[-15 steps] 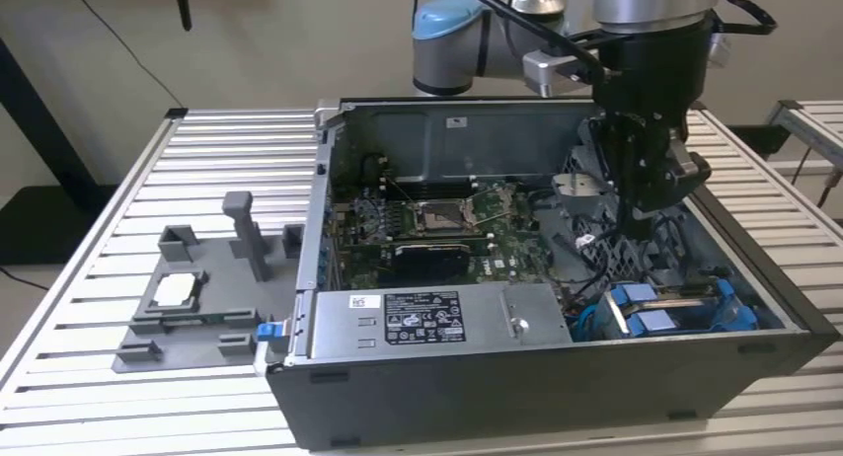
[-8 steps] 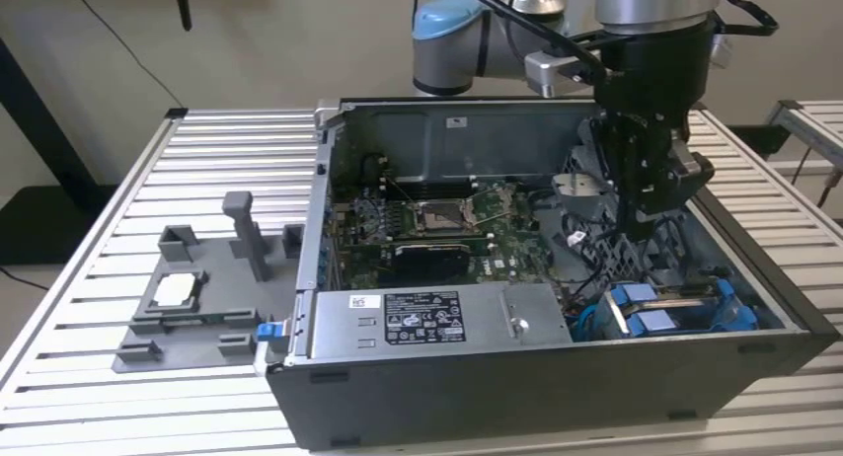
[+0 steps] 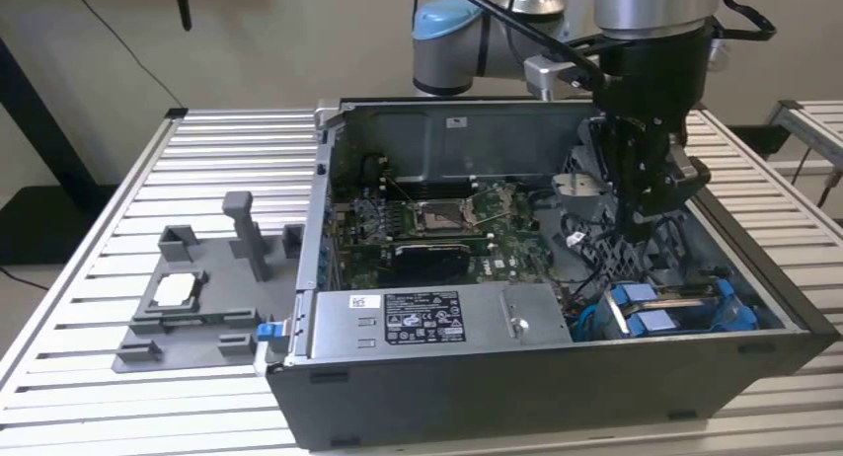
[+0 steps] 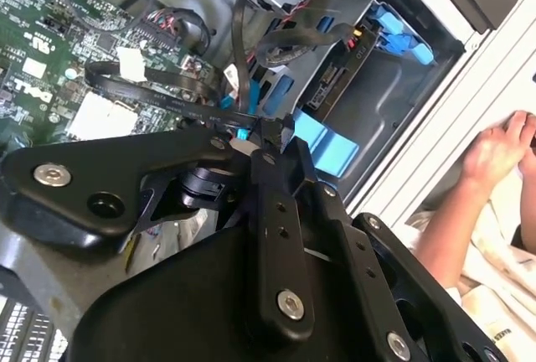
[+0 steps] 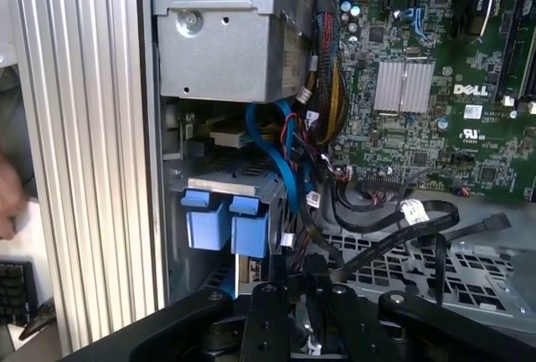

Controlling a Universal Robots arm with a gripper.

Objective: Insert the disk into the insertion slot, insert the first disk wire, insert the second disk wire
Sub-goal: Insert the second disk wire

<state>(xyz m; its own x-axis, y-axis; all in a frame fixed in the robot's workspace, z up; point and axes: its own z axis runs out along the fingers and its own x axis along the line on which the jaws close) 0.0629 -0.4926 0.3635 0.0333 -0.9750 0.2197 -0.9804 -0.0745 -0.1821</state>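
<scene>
Disk wire step: your pincer [image 4: 266, 131], partly open around a black wire [image 4: 159, 98] beside the insertion slot [image 3: 672, 308], needs the plug aligned squarely.

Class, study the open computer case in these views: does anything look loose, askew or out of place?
Yes. Black cables lie loose and looping across the perforated metal floor beside the motherboard, their ends unplugged. The claw is at one of them, near the blue-tabbed drive bay. A person's hand rests beyond the slatted table's edge, away from the working arm.
</scene>
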